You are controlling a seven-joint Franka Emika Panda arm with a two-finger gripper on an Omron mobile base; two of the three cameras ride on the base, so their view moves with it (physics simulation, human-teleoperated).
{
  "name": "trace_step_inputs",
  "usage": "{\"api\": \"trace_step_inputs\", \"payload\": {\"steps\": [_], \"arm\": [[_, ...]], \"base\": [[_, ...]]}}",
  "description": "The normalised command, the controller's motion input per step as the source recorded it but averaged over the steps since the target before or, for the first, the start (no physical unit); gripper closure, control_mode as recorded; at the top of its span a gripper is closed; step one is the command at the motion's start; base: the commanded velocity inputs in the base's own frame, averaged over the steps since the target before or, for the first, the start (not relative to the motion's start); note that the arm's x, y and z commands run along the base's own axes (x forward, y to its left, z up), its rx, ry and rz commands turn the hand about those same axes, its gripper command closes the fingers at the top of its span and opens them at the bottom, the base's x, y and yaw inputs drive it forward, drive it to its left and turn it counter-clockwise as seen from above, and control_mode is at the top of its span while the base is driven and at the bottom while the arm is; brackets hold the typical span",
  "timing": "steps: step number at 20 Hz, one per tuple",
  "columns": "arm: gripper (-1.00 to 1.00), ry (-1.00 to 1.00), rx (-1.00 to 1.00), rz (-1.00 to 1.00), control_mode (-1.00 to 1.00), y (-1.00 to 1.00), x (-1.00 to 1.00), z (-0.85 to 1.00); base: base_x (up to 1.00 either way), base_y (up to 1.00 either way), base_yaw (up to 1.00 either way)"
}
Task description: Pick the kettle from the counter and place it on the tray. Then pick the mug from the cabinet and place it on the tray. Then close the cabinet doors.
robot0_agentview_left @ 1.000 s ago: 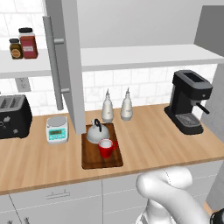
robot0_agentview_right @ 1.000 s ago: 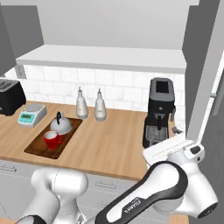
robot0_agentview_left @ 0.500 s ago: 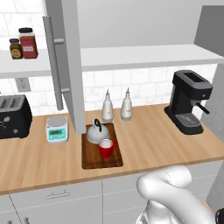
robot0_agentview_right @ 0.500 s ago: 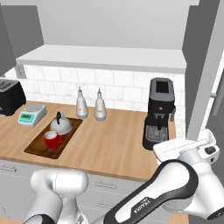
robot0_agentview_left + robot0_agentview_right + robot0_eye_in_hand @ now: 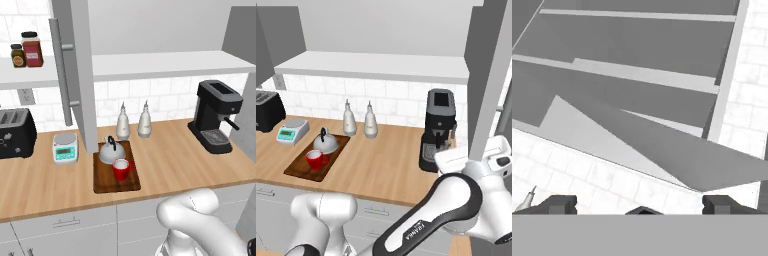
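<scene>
The silver-grey kettle and the red mug both stand on the dark wooden tray on the counter. Both cabinet doors stand open: the left one hangs over the tray, the right one is at the far right. The cabinet's white shelf is bare in the middle. My gripper is open with nothing between its fingers and points up at grey cabinet panels and tiled wall. In the right base view my hand sits by the right door's lower edge.
A black coffee machine stands at the counter's right, just left of my hand. Two white bottles sit behind the tray. A white-and-teal scale and a black toaster are to the left. Jars sit on the left shelf.
My hand has swung right and slightly upward toward the right cabinet door. The kettle, mug and tray have stayed where they were, and the gripper stays open.
</scene>
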Motion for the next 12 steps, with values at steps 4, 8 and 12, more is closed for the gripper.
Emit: {"api": "trace_step_inputs", "payload": {"steps": [4, 8, 12], "arm": [[-1.0, -0.1, 0.0, -0.02, -1.0, -0.13, -0.17, 0.37], [-1.0, -0.1, -0.01, 0.0, -1.0, -0.02, -0.22, 0.34], [-1.0, -0.1, -0.06, 0.0, -1.0, 0.0, -0.17, 0.29]], "base": [[0.0, 0.0, 0.0], [0.0, 0.0, 0.0], [0.0, 0.0, 0.0]]}}
